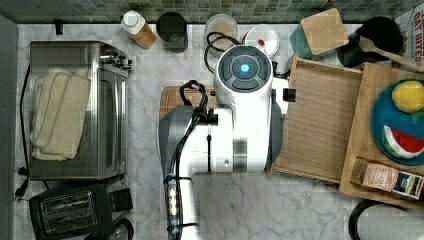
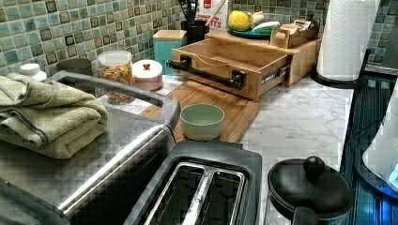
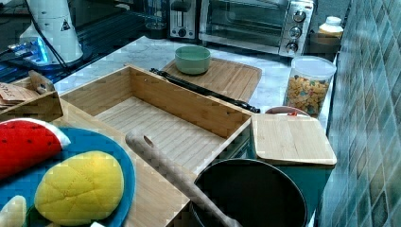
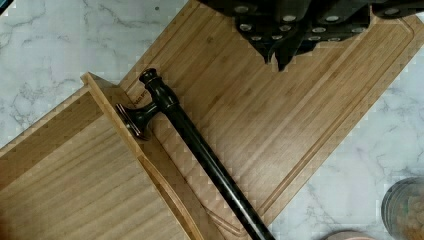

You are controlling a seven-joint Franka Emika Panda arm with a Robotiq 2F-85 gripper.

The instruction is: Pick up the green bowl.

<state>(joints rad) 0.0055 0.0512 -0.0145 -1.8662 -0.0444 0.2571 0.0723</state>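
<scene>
Green bowl (image 2: pixel 202 121) sits upright on cutting board (image 2: pixel 206 101)

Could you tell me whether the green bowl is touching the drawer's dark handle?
Apart. The right view shows bare cutting board between the green bowl and the drawer handle.

The green bowl (image 2: pixel 202 121) sat alone on the cutting board (image 2: pixel 234 110), open above. The drawer handle (image 2: pixel 206 73) stood near behind it, the toaster oven (image 2: pixel 89 140) crowded the left view's left, and marble counter (image 2: pixel 300 117) lay open opposite.
</scene>
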